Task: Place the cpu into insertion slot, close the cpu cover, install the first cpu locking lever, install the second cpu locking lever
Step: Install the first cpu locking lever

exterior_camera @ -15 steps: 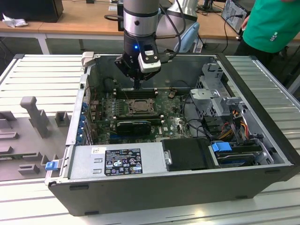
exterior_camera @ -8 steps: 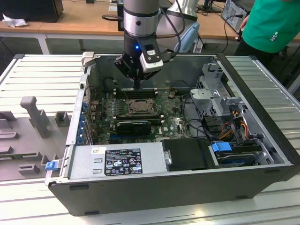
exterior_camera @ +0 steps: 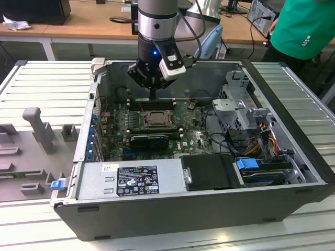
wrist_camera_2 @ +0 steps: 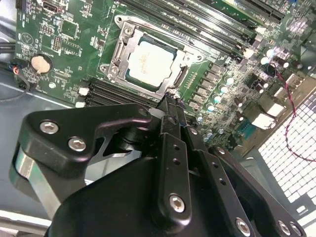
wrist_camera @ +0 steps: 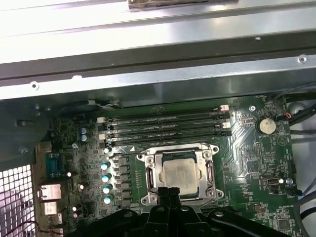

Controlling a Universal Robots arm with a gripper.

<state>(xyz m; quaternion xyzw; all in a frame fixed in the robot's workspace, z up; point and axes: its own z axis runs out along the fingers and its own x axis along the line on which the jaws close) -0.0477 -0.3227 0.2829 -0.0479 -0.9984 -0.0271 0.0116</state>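
Observation:
The cpu (wrist_camera_2: 150, 61) (wrist_camera: 178, 173), a pale silvery square, lies in the insertion slot (exterior_camera: 155, 118) on the green motherboard. The cpu cover (wrist_camera_2: 118, 49) (wrist_camera: 150, 170), a silvery frame, lies flat around it, so the chip shows through its window. A thin metal lever (wrist_camera: 126, 154) runs along one side of the socket. My gripper (exterior_camera: 152, 95) (wrist_camera_2: 171, 98) (wrist_camera: 170, 190) hangs well above the socket area. Its black fingers are pressed together with nothing between them. The tips do not touch the socket frame.
Long black memory slots (wrist_camera: 165, 126) run beside the socket. In the case also sit a black graphics card (exterior_camera: 149, 140), a power supply (exterior_camera: 131, 180), a drive cage (exterior_camera: 235, 104) and loose cables (exterior_camera: 261, 136). A person in a green shirt (exterior_camera: 306, 26) stands at the exterior view's right.

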